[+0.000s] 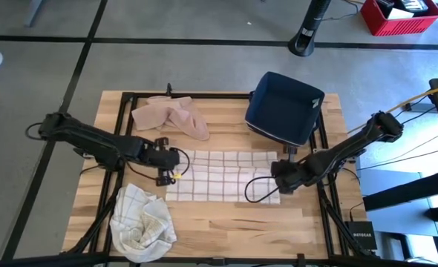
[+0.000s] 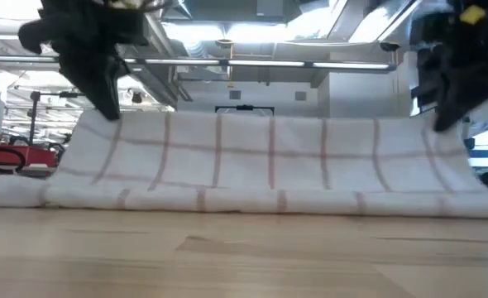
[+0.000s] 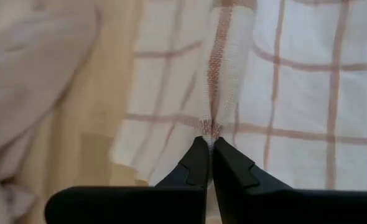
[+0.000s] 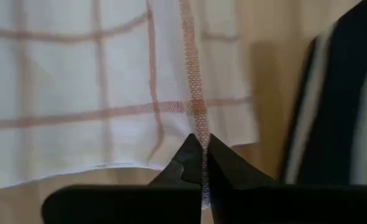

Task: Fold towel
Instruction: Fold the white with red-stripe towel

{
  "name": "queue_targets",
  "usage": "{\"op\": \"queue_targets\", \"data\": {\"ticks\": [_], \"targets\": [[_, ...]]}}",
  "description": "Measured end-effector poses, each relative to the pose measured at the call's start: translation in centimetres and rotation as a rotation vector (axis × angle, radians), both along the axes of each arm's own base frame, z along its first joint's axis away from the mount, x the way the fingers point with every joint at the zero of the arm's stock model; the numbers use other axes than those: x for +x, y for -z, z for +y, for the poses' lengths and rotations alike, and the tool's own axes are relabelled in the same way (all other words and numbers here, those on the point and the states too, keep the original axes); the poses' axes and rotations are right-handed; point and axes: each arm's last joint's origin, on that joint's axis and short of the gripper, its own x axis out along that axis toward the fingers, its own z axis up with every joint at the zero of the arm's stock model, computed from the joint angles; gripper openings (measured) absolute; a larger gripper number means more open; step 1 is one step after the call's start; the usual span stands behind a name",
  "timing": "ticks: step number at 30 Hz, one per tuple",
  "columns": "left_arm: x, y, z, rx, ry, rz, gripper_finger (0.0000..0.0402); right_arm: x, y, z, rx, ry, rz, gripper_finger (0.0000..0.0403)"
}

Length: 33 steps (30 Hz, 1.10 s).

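- The towel [image 1: 223, 175], white with thin red-brown checks, is lying in the middle of the table [image 1: 226, 222], between the two arms.
- The left gripper [image 3: 209, 149] is pinching one far corner of the towel. Its two fingers are squeezed tight on the cloth's woven edge.
- The right gripper [image 4: 203, 146] is doing the same at the other far corner, clenched on the edge.
- In the low view the far side of the towel is standing up like a little wall, hanging between the two grippers.
- To do this fold well, both arms should probably be moving together at the same height, so the edge is staying straight.
- They should be keeping the cloth gently stretched, not tugging hard.
- The lifted edge should be landing right along the near edge.
- Other things sitting close by are a pink cloth [image 1: 171, 116], a crumpled checked towel [image 1: 141, 219] and a blue bin [image 1: 282, 107].
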Motion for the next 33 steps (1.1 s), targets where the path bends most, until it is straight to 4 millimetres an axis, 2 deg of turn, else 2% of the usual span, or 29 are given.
{"op": "queue_targets", "data": {"ticks": [5,12,14,17,19,24,28,33], "targets": [[-1.0,-2.0,1.3,0.088,-0.026,-0.078,0.0001,0.1,-2.2,-0.6,-0.086,0.008,-0.094,0.0005],[-1.7,-3.8,3.2,0.315,-0.053,-0.128,0.0001,-0.2,-4.1,-2.9,-0.208,0.083,-0.191,0.0004],[-1.6,-4.6,2.6,0.349,-0.043,-0.186,0.0001,-0.1,-4.7,-2.9,-0.26,0.081,-0.236,0.0004],[-1.5,-4.7,0.3,0.381,0.047,-0.246,0.0,-0.1,-4.8,-1.5,-0.29,0.017,-0.285,0.0004],[-1.5,-3.5,-1.6,0.39,0.12,-0.254,0.0,0.0,-4.2,-0.1,-0.308,-0.039,-0.311,0.0004],[-2.3,1.5,-5.9,0.328,0.193,-0.206,0.0,-0.4,-0.1,3.3,-0.222,-0.155,-0.306,0.0004],[-3.1,5.3,-8.2,0.209,0.179,-0.122,0.0003,-1.1,3.5,5.0,-0.076,-0.169,-0.228,0.0007],[-2.4,7.8,-10.2,0.031,0.232,-0.047,0.0005,-1.3,5.8,6.3,0.069,-0.161,-0.09,0.0009]]}}
